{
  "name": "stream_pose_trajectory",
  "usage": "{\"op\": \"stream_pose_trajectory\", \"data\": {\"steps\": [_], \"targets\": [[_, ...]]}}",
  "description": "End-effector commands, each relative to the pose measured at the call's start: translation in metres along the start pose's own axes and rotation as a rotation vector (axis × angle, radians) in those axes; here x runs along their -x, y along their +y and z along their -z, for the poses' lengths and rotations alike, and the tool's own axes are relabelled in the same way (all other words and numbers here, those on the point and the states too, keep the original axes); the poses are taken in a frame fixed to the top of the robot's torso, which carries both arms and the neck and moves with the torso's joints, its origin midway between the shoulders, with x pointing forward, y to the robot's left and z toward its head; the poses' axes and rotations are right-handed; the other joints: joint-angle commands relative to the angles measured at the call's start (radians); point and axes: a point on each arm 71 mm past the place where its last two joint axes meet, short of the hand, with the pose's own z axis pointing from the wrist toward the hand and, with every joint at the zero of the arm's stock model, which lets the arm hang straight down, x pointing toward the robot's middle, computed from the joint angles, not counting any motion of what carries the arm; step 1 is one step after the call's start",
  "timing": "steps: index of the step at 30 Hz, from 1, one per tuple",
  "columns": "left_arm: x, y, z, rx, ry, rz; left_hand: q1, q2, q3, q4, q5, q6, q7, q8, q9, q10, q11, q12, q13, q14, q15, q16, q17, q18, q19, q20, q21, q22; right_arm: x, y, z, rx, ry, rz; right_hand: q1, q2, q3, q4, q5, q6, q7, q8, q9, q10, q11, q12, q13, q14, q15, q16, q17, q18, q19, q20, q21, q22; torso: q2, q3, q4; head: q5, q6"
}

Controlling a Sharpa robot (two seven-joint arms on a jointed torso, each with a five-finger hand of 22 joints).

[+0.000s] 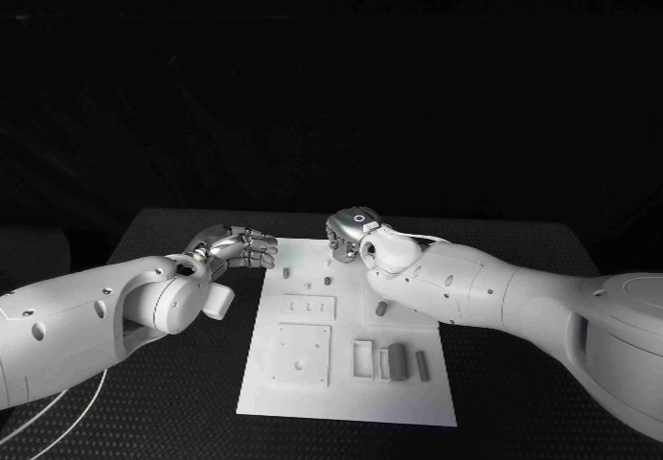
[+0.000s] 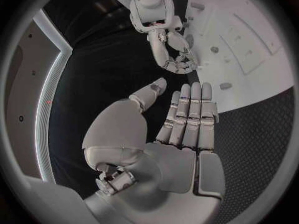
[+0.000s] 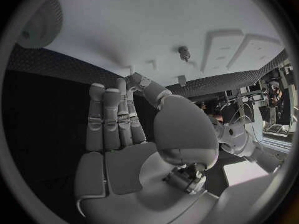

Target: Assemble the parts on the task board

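The black table (image 1: pixel 166 402) carries the white task board (image 1: pixel 346 393) at its centre, long side running away from the robot.

The left arm (image 1: pixel 83 316) enters from the left and ends near the far left corner of the board. The right arm (image 1: pixel 525 297) enters from the right and crosses above the board's right edge toward its far end.

The left hand (image 1: pixel 238 247) sits over the table just off the board's far left corner. In the left wrist view this hand (image 2: pixel 181 119) has its fingers (image 2: pixel 193 109) straight and laid side by side, with the thumb set apart from them; nothing lies in the palm. The right hand (image 1: pixel 354 230) hovers at the far edge of the board. In the right wrist view this hand (image 3: pixel 118 124) also has its fingers extended and its thumb tip against the index fingertip, and it holds a small part between them. In the left wrist view the right hand (image 2: pixel 171 50) hangs with fingertips pointing down at the board edge; whether they touch the board cannot be told.

On the board, a square recessed plate (image 1: pixel 304 353) lies in the near left part. To its right stands an open rectangular frame (image 1: pixel 363 358). Grey parts lie beside the frame: a thick bar (image 1: pixel 398 360) and, near it, a thin bar (image 1: pixel 422 363). Small pegs (image 1: pixel 326 282) stand near the far end of the board.
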Motion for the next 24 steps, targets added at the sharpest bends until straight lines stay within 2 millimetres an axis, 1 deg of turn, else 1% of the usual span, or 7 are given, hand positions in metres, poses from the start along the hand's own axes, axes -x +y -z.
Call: {"op": "stream_pose_trajectory", "data": {"steps": [1, 11, 20, 24], "targets": [[-0.0015, -0.0037, -0.0001, -0.016, 0.009, -0.004, 0.004, -0.006, -0.004, -0.002, -0.003, 0.000, -0.001, -0.004, -0.001, -0.004, 0.000, -0.005, 0.001, 0.005, 0.002, -0.007, 0.001, 0.016, 0.009, -0.001, -0.006, 0.002, -0.0013, 0.0015, -0.0005, 0.010, 0.016, 0.002, 0.007, 0.002, 0.007, 0.000, 0.005, 0.030, -0.009, 0.004, 0.018, 0.008, 0.002, -0.006, 0.001, 0.001, -0.008, 0.006, 0.001, 0.015, 0.002, -0.007, 0.004, 0.023, 0.000, 0.0003, -0.0012, 0.005, 0.001], [-0.0013, -0.0050, -0.0004, -0.018, 0.009, -0.006, 0.004, -0.006, -0.004, -0.002, -0.003, 0.000, -0.001, -0.004, -0.001, -0.004, 0.000, -0.006, 0.001, 0.005, 0.002, -0.007, 0.002, 0.016, 0.009, 0.000, -0.006, 0.002, -0.0022, 0.0043, -0.0015, 0.014, 0.020, -0.003, 0.007, 0.002, 0.007, 0.000, 0.005, 0.030, -0.009, 0.004, 0.018, 0.008, 0.002, -0.007, 0.001, 0.000, -0.007, 0.006, 0.001, 0.015, 0.001, -0.007, 0.005, 0.023, 0.000, -0.0003, 0.0009, 0.006, -0.003], [-0.0019, -0.0063, -0.0008, -0.020, 0.009, -0.007, 0.004, -0.006, -0.004, -0.002, -0.003, 0.000, -0.001, -0.004, -0.001, -0.004, 0.000, -0.006, 0.002, 0.005, 0.002, -0.008, 0.003, 0.016, 0.009, 0.000, -0.007, 0.002, -0.0027, 0.0075, -0.0023, 0.020, 0.022, -0.003, 0.006, 0.002, 0.008, 0.000, 0.005, 0.030, -0.008, 0.003, 0.018, 0.008, 0.002, -0.008, 0.001, -0.001, -0.007, 0.006, 0.001, 0.015, 0.000, -0.007, 0.005, 0.023, 0.000, 0.0000, -0.0010, 0.008, -0.006], [-0.0022, -0.0065, -0.0011, -0.020, 0.010, -0.007, 0.004, -0.006, -0.004, -0.002, -0.003, 0.000, -0.001, -0.004, -0.001, -0.004, 0.000, -0.007, 0.002, 0.005, 0.002, -0.009, 0.003, 0.016, 0.009, 0.000, -0.007, 0.002, -0.0035, 0.0072, -0.0027, 0.018, 0.028, 0.000, 0.006, 0.003, 0.008, 0.000, 0.005, 0.029, -0.008, 0.002, 0.018, 0.008, 0.002, -0.008, 0.001, -0.001, -0.007, 0.006, 0.001, 0.015, -0.001, -0.007, 0.005, 0.023, 0.001, 0.0000, -0.0012, 0.009, -0.005]]}}
